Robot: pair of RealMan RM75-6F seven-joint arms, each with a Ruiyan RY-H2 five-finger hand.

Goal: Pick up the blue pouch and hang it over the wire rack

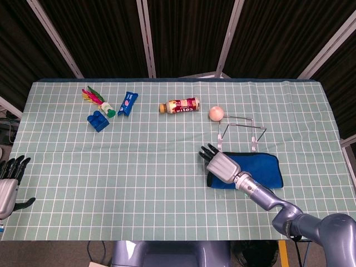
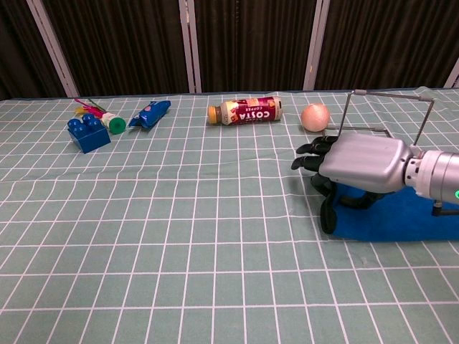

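The right hand (image 1: 221, 165) lay on the pouch's (image 1: 261, 168) left end, fingers curled at its edge; grip unclear. The rack (image 1: 242, 129) stood just behind. The left hand (image 1: 6, 186) hung spread and empty.

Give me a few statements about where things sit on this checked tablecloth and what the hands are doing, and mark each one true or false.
1. The flat blue fabric pouch hangs over the thin wire rack. False: it lies on the table in front of the rack.
2. The right hand is over the pouch's left end. True.
3. The brown coffee bottle stands upright. False: it lies on its side.
4. The pale pink ball sits between the bottle and the rack. True.
5. The left hand holds the blue toy brick. False: it is at the table's left edge, far from the brick, holding nothing.
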